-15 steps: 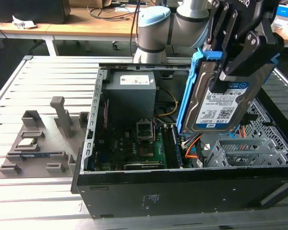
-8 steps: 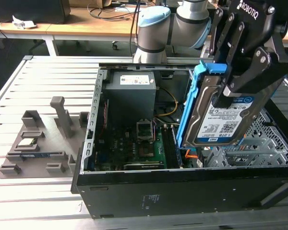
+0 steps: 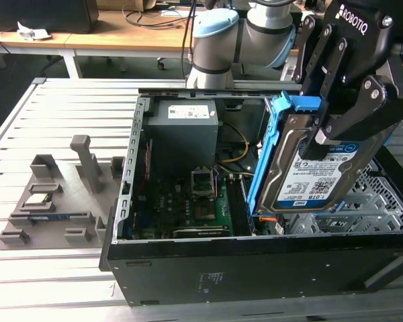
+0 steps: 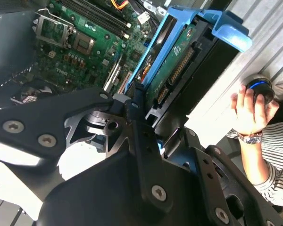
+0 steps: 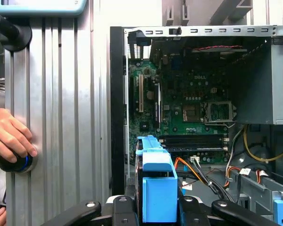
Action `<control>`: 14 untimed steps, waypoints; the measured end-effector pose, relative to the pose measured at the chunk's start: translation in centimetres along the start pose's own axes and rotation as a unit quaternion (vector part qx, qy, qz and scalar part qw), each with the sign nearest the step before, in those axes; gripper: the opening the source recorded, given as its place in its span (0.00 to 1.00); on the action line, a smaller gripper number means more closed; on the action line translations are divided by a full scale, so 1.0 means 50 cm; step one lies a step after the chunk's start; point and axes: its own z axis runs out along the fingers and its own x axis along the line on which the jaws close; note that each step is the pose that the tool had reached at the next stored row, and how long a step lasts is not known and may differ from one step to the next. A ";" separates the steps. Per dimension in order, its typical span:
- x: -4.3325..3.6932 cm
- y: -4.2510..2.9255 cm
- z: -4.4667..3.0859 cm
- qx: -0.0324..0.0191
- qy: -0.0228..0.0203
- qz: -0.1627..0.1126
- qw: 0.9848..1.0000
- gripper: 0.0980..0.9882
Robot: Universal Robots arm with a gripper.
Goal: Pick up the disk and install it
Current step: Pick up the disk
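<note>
**On the slatted desk: disk lifted, not yet in its bay**

Exterior view: a slatted grey aluminium desk carries an open black computer case along its near edge. A grey plastic fixture tray lies toward the desk's edge on the exterior view's left. The black gripper, with white lettering on its body, is clenched on the flat silver-grey disk with blue side rails. It holds the disk tilted above the grey metal cage. The disk bears a white-and-blue barcode label, and the grey power-supply box bears a white sticker. By my judgement the pick is done and the installing is in hand.

Second wrist view: the disk is seen edge-on, circuit side showing, above the green motherboard. A person's hand rests on a round black button.

First wrist view: the disk's blue rail end juts from the gripper toward the case interior. The button sits on the desk beside the case.
</note>
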 end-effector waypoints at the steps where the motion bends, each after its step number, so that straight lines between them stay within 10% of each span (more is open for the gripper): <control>1: 0.000 0.000 0.000 0.000 0.000 0.000 1.000 0.30; 14: -0.026 -0.106 0.018 -0.001 0.008 0.000 1.000 0.30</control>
